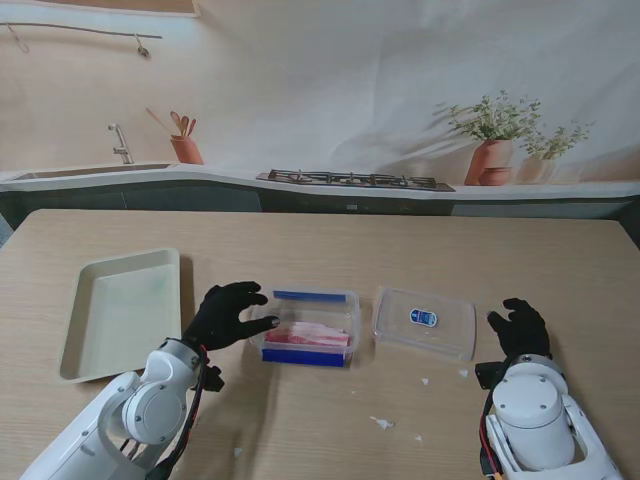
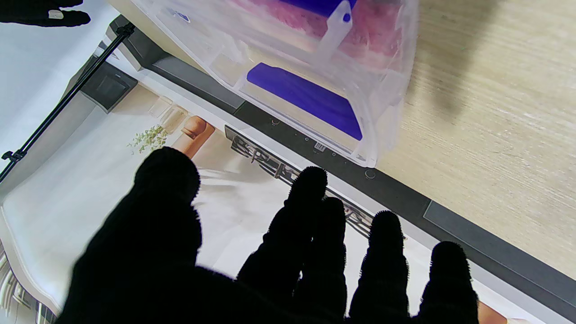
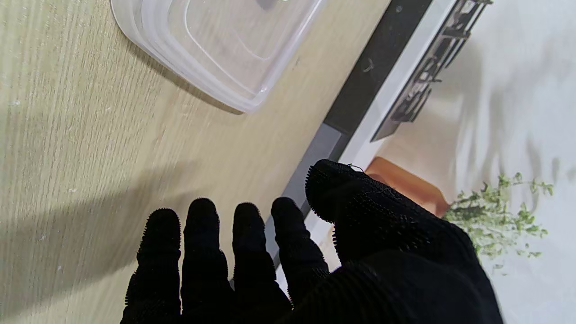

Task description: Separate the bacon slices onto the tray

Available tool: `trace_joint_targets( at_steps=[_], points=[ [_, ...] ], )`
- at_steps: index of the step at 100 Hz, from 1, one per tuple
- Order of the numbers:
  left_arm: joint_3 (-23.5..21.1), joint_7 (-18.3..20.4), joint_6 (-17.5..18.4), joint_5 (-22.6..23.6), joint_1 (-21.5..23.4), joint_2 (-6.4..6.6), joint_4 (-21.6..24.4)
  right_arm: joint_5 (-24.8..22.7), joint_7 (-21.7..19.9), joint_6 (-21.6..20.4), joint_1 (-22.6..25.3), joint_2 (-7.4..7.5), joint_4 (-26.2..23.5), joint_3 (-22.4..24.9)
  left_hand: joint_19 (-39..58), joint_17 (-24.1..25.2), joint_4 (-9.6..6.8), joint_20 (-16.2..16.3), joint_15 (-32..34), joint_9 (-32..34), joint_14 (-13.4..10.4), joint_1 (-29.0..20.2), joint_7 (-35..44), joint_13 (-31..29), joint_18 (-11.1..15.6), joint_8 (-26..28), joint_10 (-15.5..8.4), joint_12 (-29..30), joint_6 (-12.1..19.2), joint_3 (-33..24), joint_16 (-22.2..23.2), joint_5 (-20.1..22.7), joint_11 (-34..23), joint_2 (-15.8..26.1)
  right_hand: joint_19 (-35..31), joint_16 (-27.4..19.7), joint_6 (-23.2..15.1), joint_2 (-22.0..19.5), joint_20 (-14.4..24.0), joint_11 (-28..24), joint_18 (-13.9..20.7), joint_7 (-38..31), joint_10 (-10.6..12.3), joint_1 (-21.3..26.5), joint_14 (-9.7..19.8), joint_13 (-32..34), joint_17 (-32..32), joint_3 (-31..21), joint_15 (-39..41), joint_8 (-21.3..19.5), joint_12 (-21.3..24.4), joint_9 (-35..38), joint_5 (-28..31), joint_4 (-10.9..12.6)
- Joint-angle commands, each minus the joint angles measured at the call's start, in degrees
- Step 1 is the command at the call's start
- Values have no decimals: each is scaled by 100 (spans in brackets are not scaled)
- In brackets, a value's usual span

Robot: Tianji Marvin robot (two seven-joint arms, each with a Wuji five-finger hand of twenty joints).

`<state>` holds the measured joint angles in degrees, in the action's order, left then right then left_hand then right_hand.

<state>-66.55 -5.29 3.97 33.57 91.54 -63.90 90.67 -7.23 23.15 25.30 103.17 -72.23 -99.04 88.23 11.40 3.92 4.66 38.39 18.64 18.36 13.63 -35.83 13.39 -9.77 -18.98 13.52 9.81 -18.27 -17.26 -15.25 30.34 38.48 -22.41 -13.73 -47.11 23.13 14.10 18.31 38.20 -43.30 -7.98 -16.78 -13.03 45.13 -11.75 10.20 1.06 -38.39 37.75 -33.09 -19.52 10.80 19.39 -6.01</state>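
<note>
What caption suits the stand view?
Open left hand beside the lidless bacon container; tray waits empty.

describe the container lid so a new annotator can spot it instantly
On the wooden table, look right of the clear box holding the bacon, towards the right hand. The lid lies there flat, apart from the box. Unlike the opaque cream tray at far left, it is transparent, shallow, and carries a small blue oval sticker.

The left hand [image 1: 228, 315] sits between the tray [image 1: 95, 337] on its left and the container [image 1: 308, 302] just to its right, with bacon slices [image 1: 310, 336] inside. The lid [image 1: 425, 322] lies right of the container, left of the right hand [image 1: 520, 327].
</note>
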Motion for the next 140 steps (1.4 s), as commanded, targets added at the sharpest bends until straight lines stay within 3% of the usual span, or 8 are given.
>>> trace_joint_targets(
  at_steps=[1, 13, 27, 36, 67, 85, 111, 140],
  points=[
    [6, 78, 30, 12, 4, -17, 12, -41, 8, -91, 55, -55, -11, -15, -210, 74, -271, 79, -142, -218, -162, -19, -124, 239, -8, -42, -26, 30, 146, 120, -105, -207, 85, 168, 278, -96, -147, -112, -26, 386, 264, 25, 257, 67, 259, -224, 93, 22, -119, 111, 152, -141, -137, 229],
    [-21, 74, 136, 47, -9, -9, -21, -436, 164, -287, 71, -32, 21, -93, -204, -8, -294, 56, -322, -524, -271, -18, -44, 392, 10, -10, -137, 112, 558, 80, -255, -1032, 182, 19, 711, -184, -187, -64, -65, 547, 380, -42, 342, 52, 362, -289, 58, -11, -253, 156, 187, -126, -150, 220],
    [-87, 102, 330, 127, -20, 15, -42, -809, 149, -492, 130, 38, -98, -143, -155, -132, -311, 53, -617, -686, -419, 102, 238, 570, 60, -39, -260, 443, 749, -93, -500, -1943, 659, -191, 1252, -261, -228, -35, -174, 646, 468, -139, 391, 18, 455, -340, 31, -98, -400, 210, 209, -117, -145, 198],
    [-136, 170, 408, 235, -19, 45, -37, -1006, 72, -596, 166, 90, -212, -180, -134, -175, -312, 59, -751, -731, -488, 150, 255, 613, 93, -73, -305, 569, 760, -128, -556, -2215, 874, -254, 1449, -289, -304, -40, -163, 696, 471, -228, 407, 9, 471, -341, -21, -103, -456, 232, 225, -114, -70, 189],
    [-173, 250, 393, 378, 9, 80, -24, -1907, -591, -1640, 62, 410, -276, -498, -154, -138, -312, 48, -789, -706, -523, 85, 396, 607, 89, -53, -301, 564, 769, -285, -532, -2065, 857, -325, 2036, -359, -456, 264, 179, 486, 331, -348, 487, -587, 533, -236, -321, -65, -621, 485, 150, -125, -31, 107],
    [-169, 254, 389, 395, 19, 83, -31, -2151, -1318, -2410, -224, 621, -101, -722, -163, -131, -297, 39, -791, -701, -528, 96, 413, 597, 84, -60, -296, 558, 743, -326, -527, -1997, 838, -326, 2439, -671, -544, 575, 233, 1361, 357, 89, 632, -1354, 737, -341, -180, 87, -1292, 868, 490, -95, -244, 42],
    [-174, 223, 402, 365, 33, 74, -52, -2315, -2080, -3354, -823, 833, 527, -1136, -171, -129, -287, 25, -773, -692, -517, 113, 420, 587, 70, -66, -285, 536, 737, -371, -523, -1958, 794, -330, 2748, -969, -701, 723, 146, 2196, 314, 328, 850, -1837, 861, -335, 138, 321, -1919, 1276, 776, -77, -553, 28],
    [-159, 210, 386, 334, 28, 67, -52, -3301, -2510, -3722, -1578, 1044, 1108, -1880, -178, -126, -277, 12, -758, -697, -515, 132, 421, 586, 67, -69, -281, 521, 729, -397, -528, -1943, 769, -317, 2947, -1082, -590, 755, 14, 2720, 331, 511, 930, -2466, 1033, -307, 311, 546, -2330, 1535, 971, -90, -863, -23]
  ],
)
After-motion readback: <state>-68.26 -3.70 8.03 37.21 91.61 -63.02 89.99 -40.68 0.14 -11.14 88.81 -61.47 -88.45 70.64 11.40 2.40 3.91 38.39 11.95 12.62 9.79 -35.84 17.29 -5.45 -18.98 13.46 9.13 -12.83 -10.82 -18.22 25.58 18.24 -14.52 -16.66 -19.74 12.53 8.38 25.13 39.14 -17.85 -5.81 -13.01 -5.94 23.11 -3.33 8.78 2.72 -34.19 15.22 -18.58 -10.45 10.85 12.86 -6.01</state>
